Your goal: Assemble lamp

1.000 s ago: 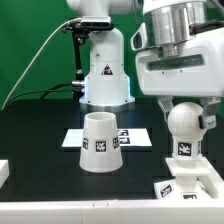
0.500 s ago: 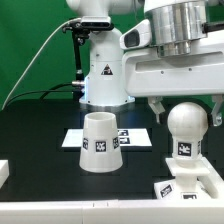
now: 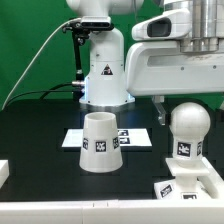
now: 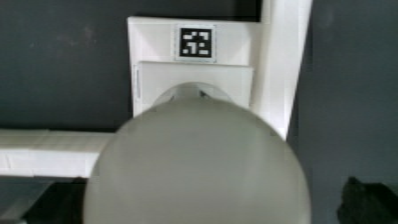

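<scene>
On the exterior view's right, your bulb (image 3: 187,130) looks seated in the base (image 3: 192,186) — hence the end effector (image 3: 189,110) hangs spread wide above, gripping nothing; the shade (image 3: 100,142) waits nearby.

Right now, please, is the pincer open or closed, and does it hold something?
Pincer: open, holding nothing; its fingers are spread either side of the bulb.

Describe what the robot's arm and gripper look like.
The gripper has a boxy, glossy white body under a grey metal cylinder, with short light grey fingers. The arm's base behind is white and rounded, with a black triangular logo; a black cable trails off.
</scene>
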